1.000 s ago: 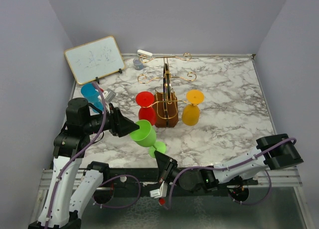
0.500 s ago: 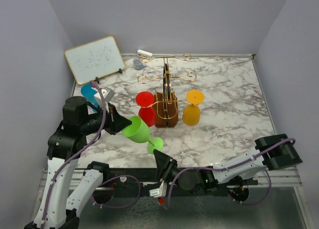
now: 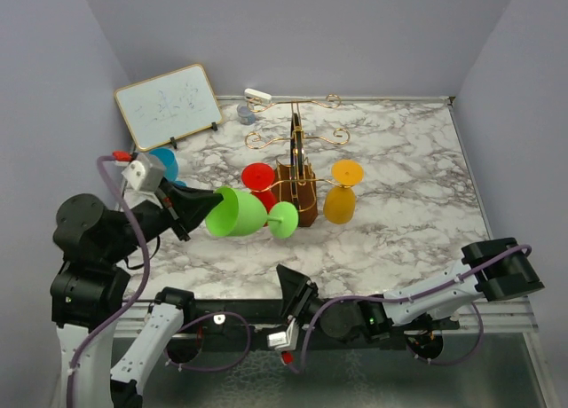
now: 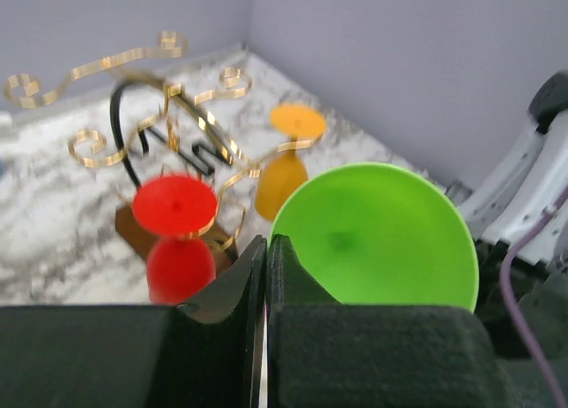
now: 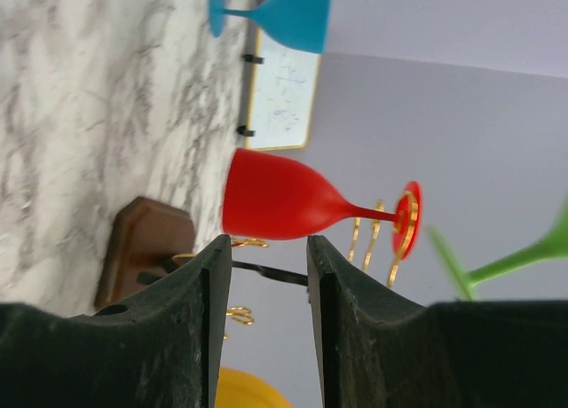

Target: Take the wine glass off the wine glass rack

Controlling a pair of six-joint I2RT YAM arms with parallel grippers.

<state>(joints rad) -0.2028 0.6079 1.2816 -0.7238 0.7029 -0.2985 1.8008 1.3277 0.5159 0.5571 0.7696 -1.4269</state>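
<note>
Left gripper [image 4: 266, 248] clamped on green wine glass [image 4: 382, 239] rim; right gripper [image 5: 268, 248] parted, empty.

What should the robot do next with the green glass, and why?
Probably tip the green wine glass upright and lower it onto the bare table to the left of the rack. It hangs sideways in the air, gripped at its rim by the shut left pincer alone; the right pincer is open and apart from it.
</note>
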